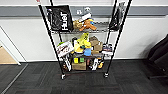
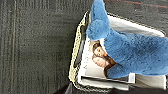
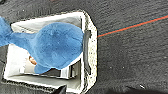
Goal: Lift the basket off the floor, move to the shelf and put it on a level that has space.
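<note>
Jaws' opening impossible to tell, basket [image 3: 88,53] on carpet floor [image 3: 130,60], blue plush toy [image 3: 53,46] inside

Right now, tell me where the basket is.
Both wrist views look down on the basket over the dark carpet floor, with a blue plush toy and a magazine inside it. A red floor line runs beside it.

The tall black wire shelf [image 1: 83,40] stands on the dark grey carpet floor [image 1: 75,82] against the far wall — a black printed bag [image 1: 60,18] on its upper tier, left. The cream woven basket [image 3: 91,60] sits on the floor [image 3: 130,60], a blue plush toy [image 3: 53,46] inside.
</note>
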